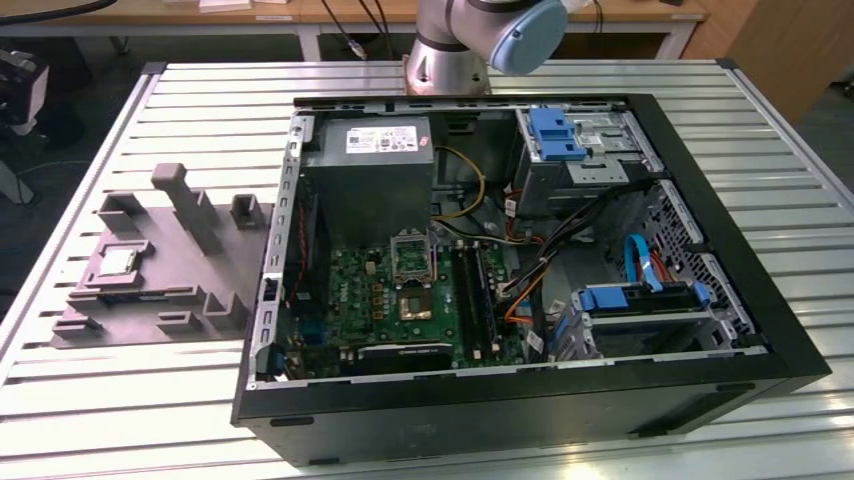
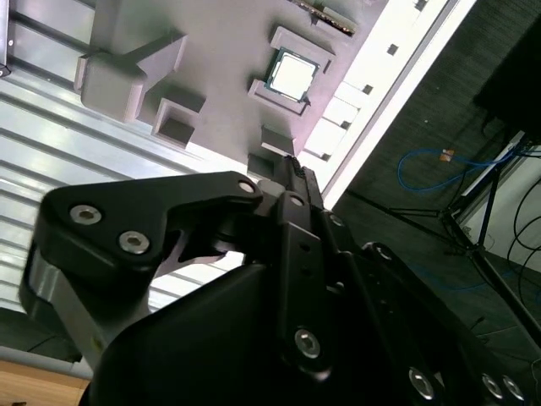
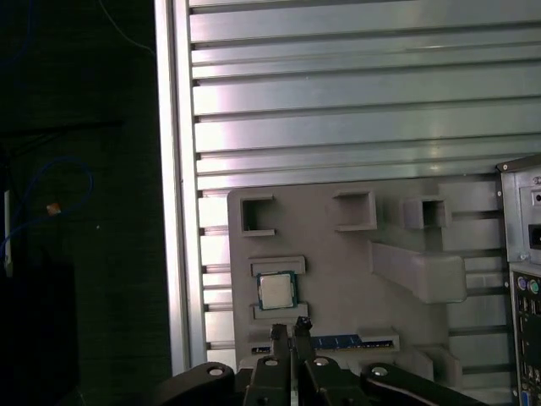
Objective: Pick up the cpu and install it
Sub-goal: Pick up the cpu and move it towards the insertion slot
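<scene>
Gripper (image 3: 290,326), closed and empty, hangs over the grey tray (image 3: 338,262) near the cpu (image 3: 275,291), which lies flat in a pocket of that tray; coming down closed, it could push the cpu askew.

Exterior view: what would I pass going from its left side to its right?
cpu sitting in the grey tray → grey power supply box → blue bracket → blue cable
</scene>
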